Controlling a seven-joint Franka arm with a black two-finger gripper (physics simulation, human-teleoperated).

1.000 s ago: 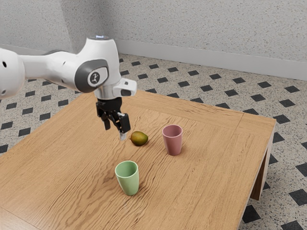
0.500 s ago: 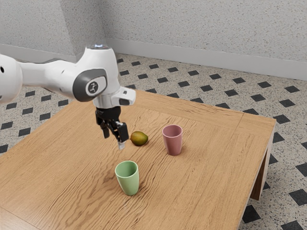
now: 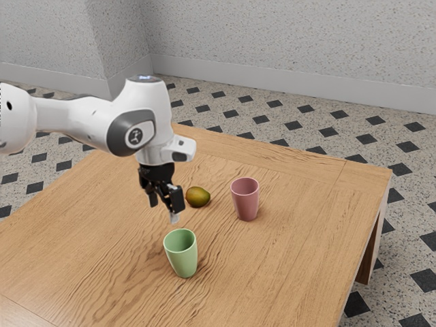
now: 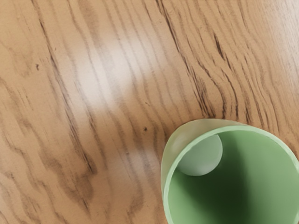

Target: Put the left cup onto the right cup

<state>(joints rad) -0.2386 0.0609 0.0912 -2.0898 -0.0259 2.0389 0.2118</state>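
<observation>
Fingers [image 3: 175, 206] parted, nothing between them; gripper [image 3: 165, 210] hangs point-down over the table [image 3: 306, 259]. Green cup [image 3: 181, 253] upright, mouth up, toward the table's near edge, just below the fingertips and nearer that edge. Pink cup [image 3: 244, 198] upright mid-table, apart from it; yellow-green fruit [image 3: 197, 197] beside the pink one.

Wrist view: green cup's rim sits off-centre under the hand, so a short shift before descent seems likely. No labels or writing on either cup.
</observation>
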